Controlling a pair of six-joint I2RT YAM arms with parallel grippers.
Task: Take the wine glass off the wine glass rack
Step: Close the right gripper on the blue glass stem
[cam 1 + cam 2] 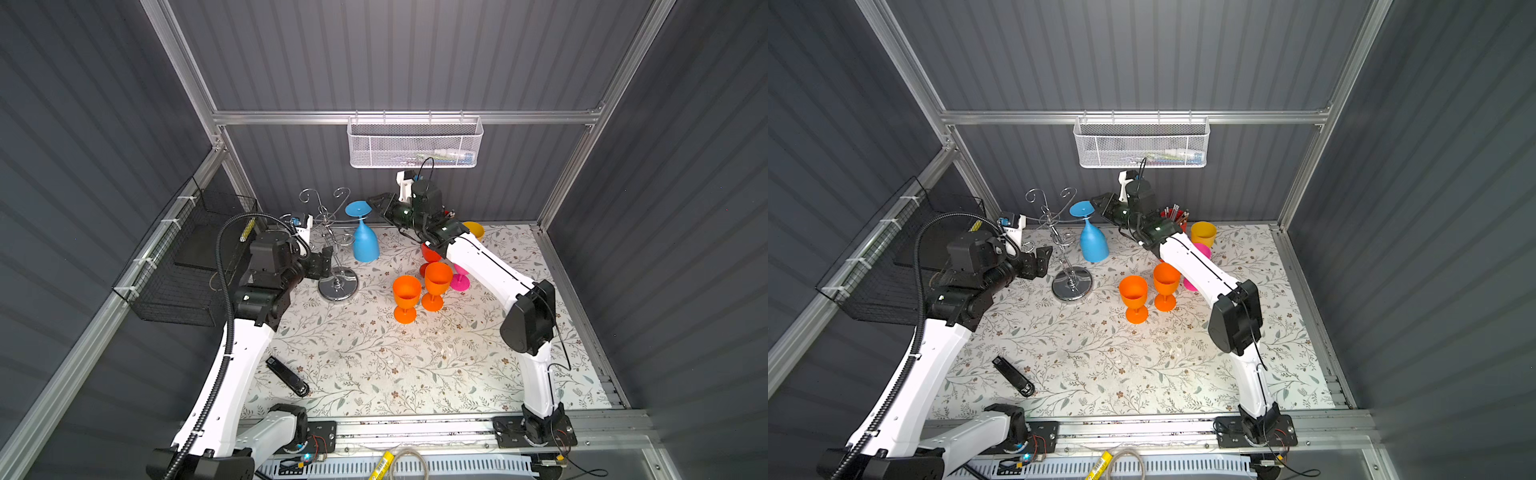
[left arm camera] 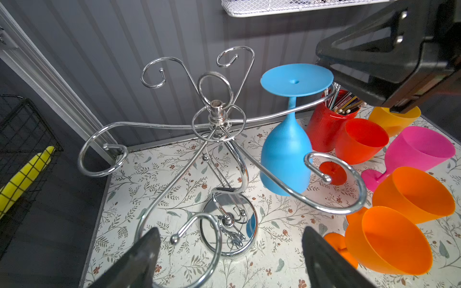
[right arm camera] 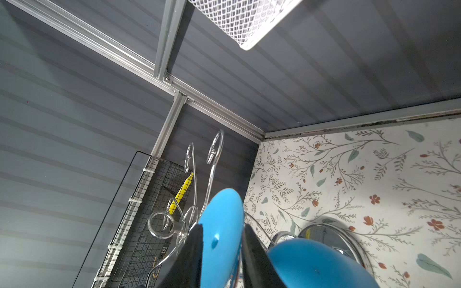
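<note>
Nearest to you, at the front of the counter (image 1: 374,374), lies a flat black device (image 1: 287,376), well apart from the work. Behind it, on the left, the left pincer (image 2: 230,229) stands wide and holds nothing; it waits just beside the twisted stem of the wine glass rack (image 1: 337,286). The blue wine glass (image 1: 365,243) hangs upside down from a scroll arm on the right side of the rack, with its foot resting on the wire and its bowl pointing down. The right pincer (image 3: 222,232) is part open around the rim of that foot, with one finger on each side. I judge that you are just before the lift-off step: the grip is not yet made, and the glass is not yet free. The next move calls for closing on the foot, raising it a little and sliding the stem outward to the open end of the arm. Keep the glass vertical so that it does not catch the curl. The rack may tip, so the left pincer could steady it. Further right, two orange glasses (image 1: 406,291) stand upright; keep clear of them.
</note>
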